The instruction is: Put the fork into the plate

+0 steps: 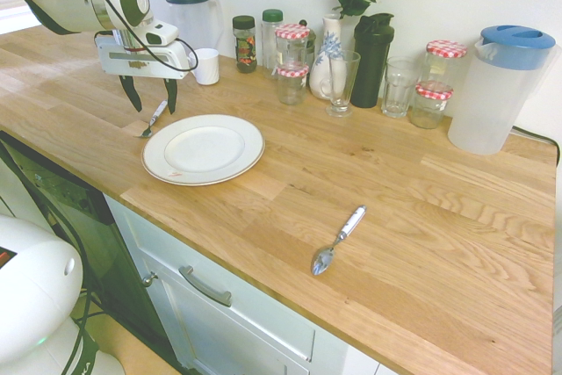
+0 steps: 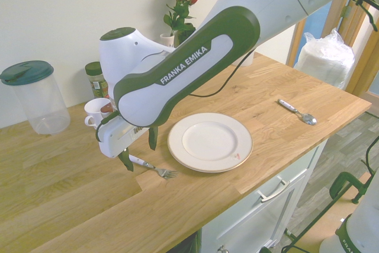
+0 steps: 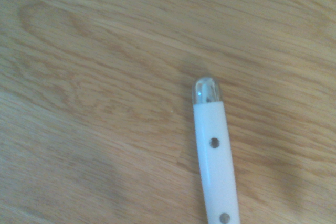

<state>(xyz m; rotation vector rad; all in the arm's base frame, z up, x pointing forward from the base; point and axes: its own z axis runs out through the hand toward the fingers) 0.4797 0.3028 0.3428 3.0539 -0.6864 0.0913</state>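
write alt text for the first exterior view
An open end effector hangs over a small fork lying on a wooden counter beside an empty white plate. A spoon lies farther along, with jars and jugs at the wall.

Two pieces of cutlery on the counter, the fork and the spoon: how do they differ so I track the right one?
The fork ends in tines; the spoon ends in a rounded bowl. The fork lies right beside the plate, under the open gripper; the spoon lies alone on bare wood, well away from both. In the first exterior view the fork looks the smaller, though it is farther from the camera. Both have pale handles and metal heads and lie flat on the worktop.
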